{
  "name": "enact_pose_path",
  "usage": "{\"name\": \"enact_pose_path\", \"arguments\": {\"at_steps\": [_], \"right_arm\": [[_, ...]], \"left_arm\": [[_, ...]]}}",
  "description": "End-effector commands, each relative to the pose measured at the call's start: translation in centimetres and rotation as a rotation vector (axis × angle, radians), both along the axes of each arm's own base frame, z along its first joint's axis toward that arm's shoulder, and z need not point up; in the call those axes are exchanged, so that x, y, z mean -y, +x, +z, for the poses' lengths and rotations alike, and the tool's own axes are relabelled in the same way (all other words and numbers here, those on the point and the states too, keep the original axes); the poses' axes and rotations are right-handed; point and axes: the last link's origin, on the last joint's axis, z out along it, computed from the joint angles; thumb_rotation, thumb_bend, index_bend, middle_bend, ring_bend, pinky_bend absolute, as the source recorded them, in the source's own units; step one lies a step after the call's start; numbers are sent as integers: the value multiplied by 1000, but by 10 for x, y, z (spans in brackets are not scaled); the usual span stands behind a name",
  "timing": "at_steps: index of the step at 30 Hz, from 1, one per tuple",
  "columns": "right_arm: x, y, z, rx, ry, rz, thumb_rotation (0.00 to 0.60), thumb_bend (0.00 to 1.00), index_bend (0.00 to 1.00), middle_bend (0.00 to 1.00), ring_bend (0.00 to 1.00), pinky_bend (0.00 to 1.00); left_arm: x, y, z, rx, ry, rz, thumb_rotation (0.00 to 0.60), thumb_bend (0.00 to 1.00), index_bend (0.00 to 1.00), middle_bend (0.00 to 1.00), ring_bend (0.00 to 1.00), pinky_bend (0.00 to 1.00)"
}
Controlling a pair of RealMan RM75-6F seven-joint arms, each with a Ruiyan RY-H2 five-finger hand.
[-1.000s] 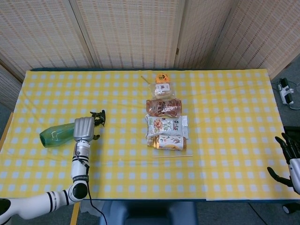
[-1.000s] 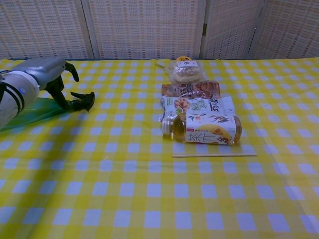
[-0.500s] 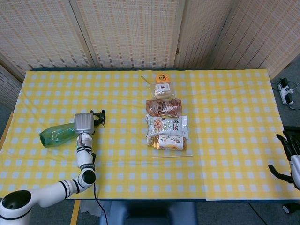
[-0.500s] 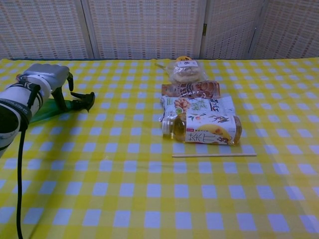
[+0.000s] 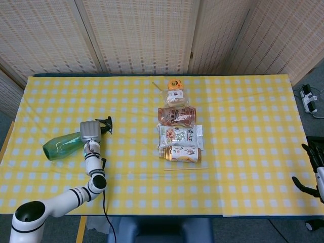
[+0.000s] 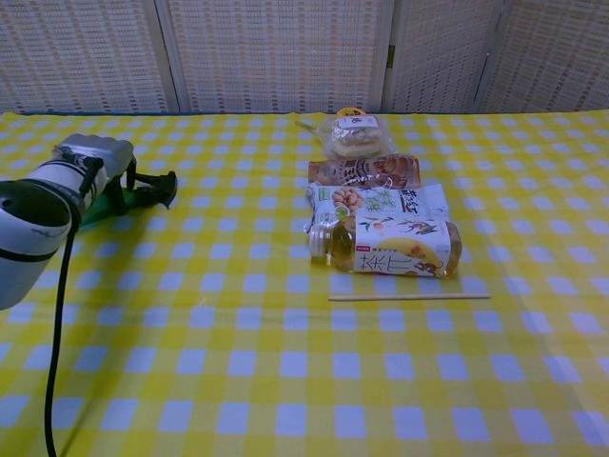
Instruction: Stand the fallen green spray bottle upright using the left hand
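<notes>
could easily slip or roll away: smooth, rounded translucent green plastic spray bottle (image 5: 62,145) lying on its side on the yellow-and-white checked tablecloth (image 5: 243,126), near the left edge, base pointing left, black trigger nozzle (image 5: 105,124) pointing right toward the row of snack packets (image 5: 178,135). grey left hand (image 5: 89,130) set over the neck end, just behind the nozzle; cannot tell whether fingers wrap the bottle or merely rest on it, knuckles hiding them in both views. if grip sits too near the neck, likely to pivot and drop the heavy base when lifting. right hand (image 5: 315,167) raised at the table's right edge, holding nothing, dark fingers spread apart.
</notes>
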Motion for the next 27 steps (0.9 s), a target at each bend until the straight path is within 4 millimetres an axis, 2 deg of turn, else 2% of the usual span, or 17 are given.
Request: {"name": "enact_pose_path", "arguments": {"at_steps": [1,9,11,15,19,23,27], "right_arm": [[0,0,0,-1,-1,0,600,306,0,0,0,0],[0,0,0,-2,1,2,600,305,0,0,0,0],[0,0,0,-2,-1,3,600,305,0,0,0,0],[-1,1,0,-2,-3,6,600,306,0,0,0,0],[-2,2,0,-3,-3,10,600,305,0,0,0,0],[-3,3,-1,-2,-1,16,600,306,0,0,0,0],[-6,5,1,4,-7,29,600,305,0,0,0,0]], "left_arm": [[-1,-1,-1,0,-7,12,600,381,419,1000,1000,1000],[-3,-7,0,-15,8,27,600,382,461,1000,1000,1000],[-3,-7,1,-24,20,21,600,384,514,1000,1000,1000],[-3,-10,5,-49,54,-7,600,395,694,1000,1000,1000],[-2,-9,13,-58,103,-43,600,435,797,1000,1000,1000],[3,-1,34,-24,186,-95,600,464,838,1000,1000,1000],[20,1,76,101,330,-148,600,470,844,1000,1000,1000]]}}
